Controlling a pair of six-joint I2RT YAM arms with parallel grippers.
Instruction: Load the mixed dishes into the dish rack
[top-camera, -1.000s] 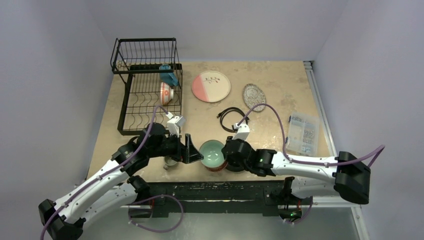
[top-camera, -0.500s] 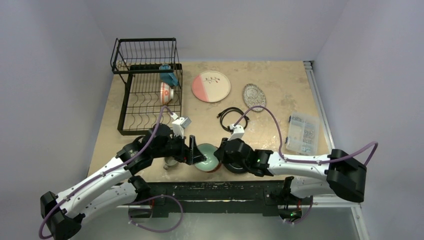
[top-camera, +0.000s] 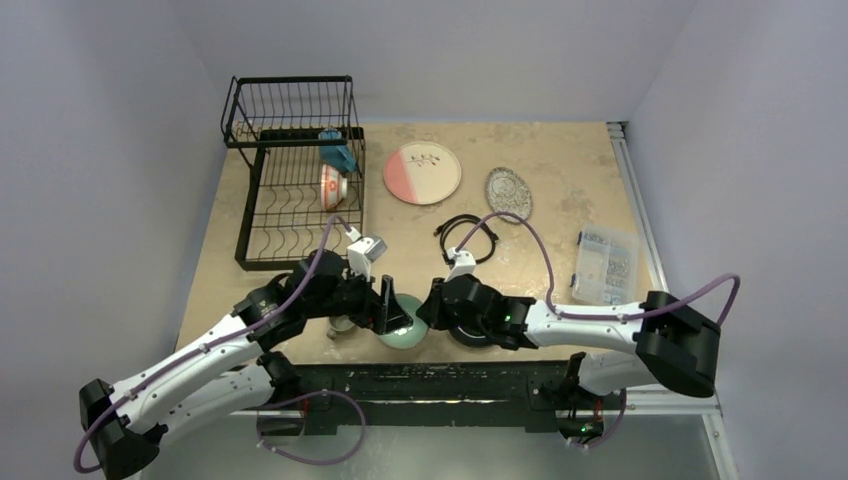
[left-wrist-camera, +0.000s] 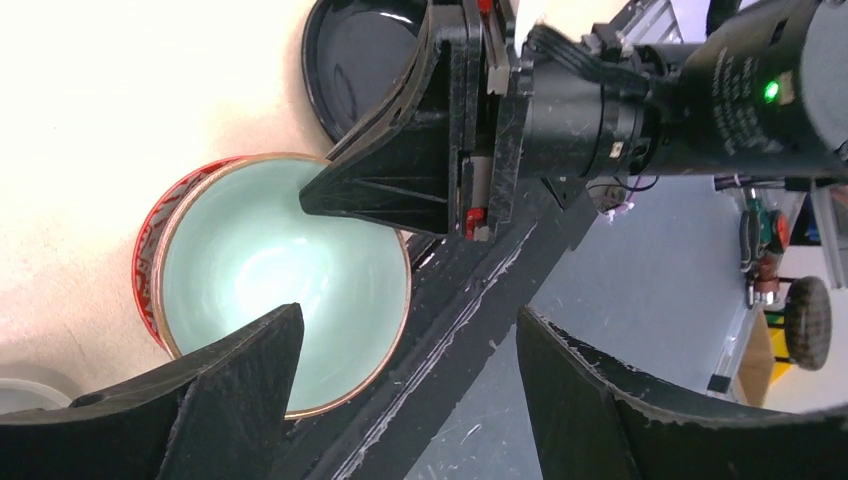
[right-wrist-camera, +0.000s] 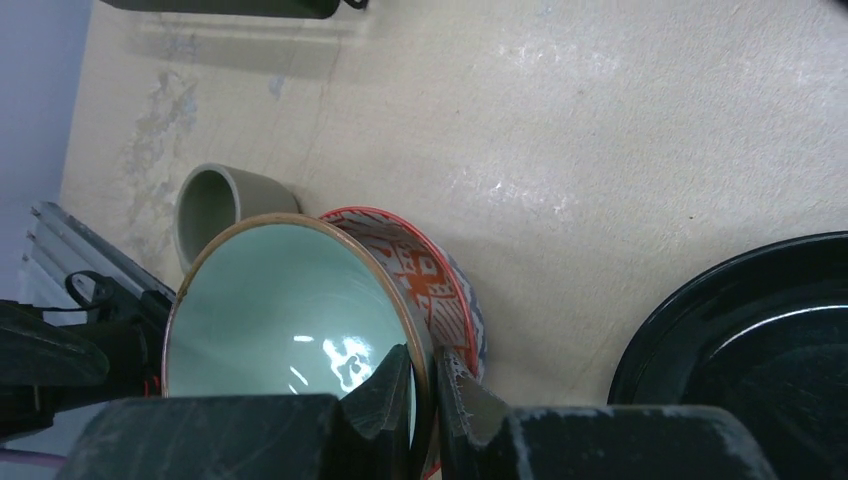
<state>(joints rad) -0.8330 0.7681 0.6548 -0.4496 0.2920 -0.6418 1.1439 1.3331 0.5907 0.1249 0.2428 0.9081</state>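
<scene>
Mint-green bowl (right-wrist-camera: 280, 310), brown-rimmed, sits tipped at the near edge of the tabletop (top-camera: 560, 160), between the two arms. Red pattern shows past its outer side; that is a second bowl beneath. Right gripper (right-wrist-camera: 425, 358) is pinched shut on the rim, one finger inside, one outside. Left gripper (left-wrist-camera: 408, 315) is spread wide just beside the bowl, holding nothing. Small grey cup (right-wrist-camera: 215, 205) stands near; black plate (right-wrist-camera: 760, 340) lies flat under the right arm. Dish rack (top-camera: 280, 210), far left, holds a blue mug (top-camera: 338, 153) and an orange-and-white bowl (top-camera: 333, 186) on edge. Pink-and-white large plate (top-camera: 422, 172) and speckled grey small plate (top-camera: 509, 193) lie flat right of it. Judgement: two loaded, at least five to go.
</scene>
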